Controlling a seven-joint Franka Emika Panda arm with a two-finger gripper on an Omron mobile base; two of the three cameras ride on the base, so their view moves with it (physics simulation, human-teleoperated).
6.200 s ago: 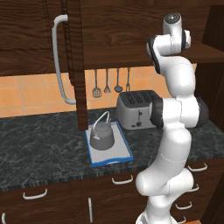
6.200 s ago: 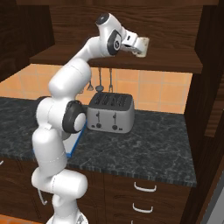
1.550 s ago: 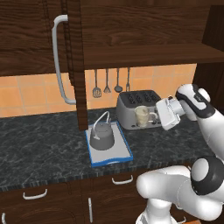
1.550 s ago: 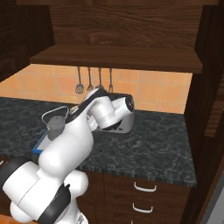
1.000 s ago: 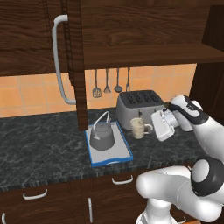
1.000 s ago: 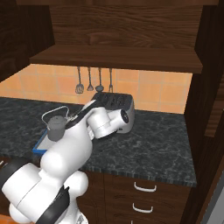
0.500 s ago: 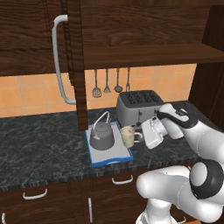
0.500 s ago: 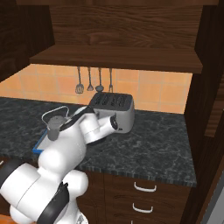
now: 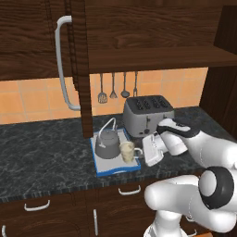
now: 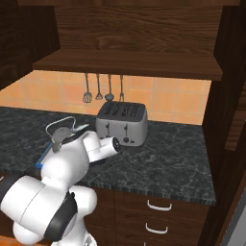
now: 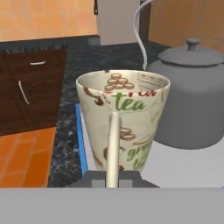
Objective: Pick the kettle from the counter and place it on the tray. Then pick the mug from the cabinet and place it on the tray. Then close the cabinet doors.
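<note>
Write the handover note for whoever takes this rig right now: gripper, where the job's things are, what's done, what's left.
Gripper: shut on the mug's handle, holding the mug upright at the tray's front right corner; whether it rests on the tray cannot be told.
Kettle: on the tray, close beside the mug.
Tray: on the counter, left of the toaster.
Cabinet door: open, edge-on above the tray, bar handle facing left.
Done: kettle placed; mug brought from the cabinet to the tray.
Left: set the mug down if needed, release, back away, close the cabinet doors.
</note>
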